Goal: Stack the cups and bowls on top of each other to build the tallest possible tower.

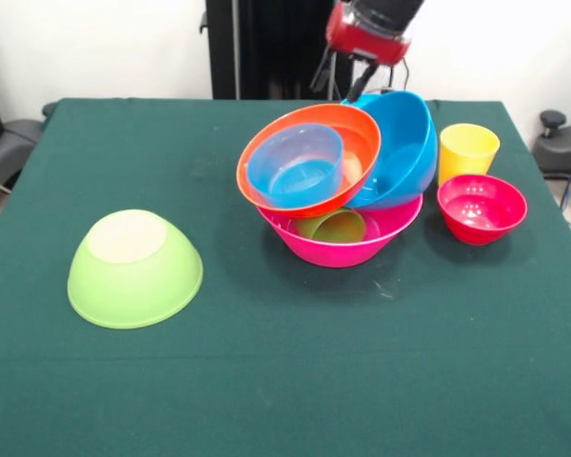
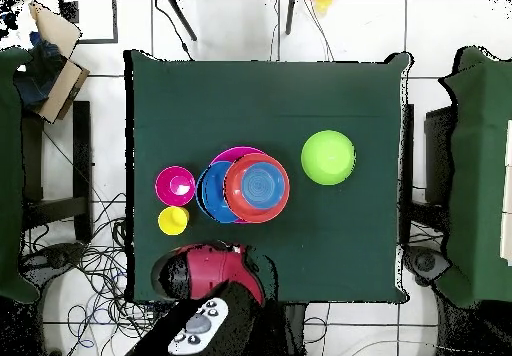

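Green table; end effector above blue bowl rim, grip state unclear.

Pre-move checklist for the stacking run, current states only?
1. Lime-green bowl free and apart from the pile: ok, lying upside down.
2. Magenta bowl sits flat as base: ok.
3. Orange bowl level: not ok, tilted, translucent blue cup inside.
4. Blue bowl level: not ok, tipped on its side.
5. Yellow cup and crimson bowl upright, unstacked: ok.
6. Claw open: cannot tell.
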You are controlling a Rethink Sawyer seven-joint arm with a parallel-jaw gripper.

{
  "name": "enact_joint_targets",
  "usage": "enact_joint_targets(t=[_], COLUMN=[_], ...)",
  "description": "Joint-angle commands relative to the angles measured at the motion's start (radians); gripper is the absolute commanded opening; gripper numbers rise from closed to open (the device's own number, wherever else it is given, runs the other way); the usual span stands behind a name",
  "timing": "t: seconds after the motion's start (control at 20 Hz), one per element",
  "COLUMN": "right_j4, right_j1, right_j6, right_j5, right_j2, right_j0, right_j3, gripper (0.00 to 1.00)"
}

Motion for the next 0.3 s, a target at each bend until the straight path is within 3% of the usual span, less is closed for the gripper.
enact_joint_targets(t=[0.05,0.3], right_j4=[-0.017,-0.002], right_j1=[0.164,0.196], right_j6=[0.157,0.161], right_j5=[-0.133,-0.168], right_j2=[0.066,0.075], right_j0=[-0.040,-0.038], right_j3=[-0.092,-0.101], gripper=[1.00,1.00])
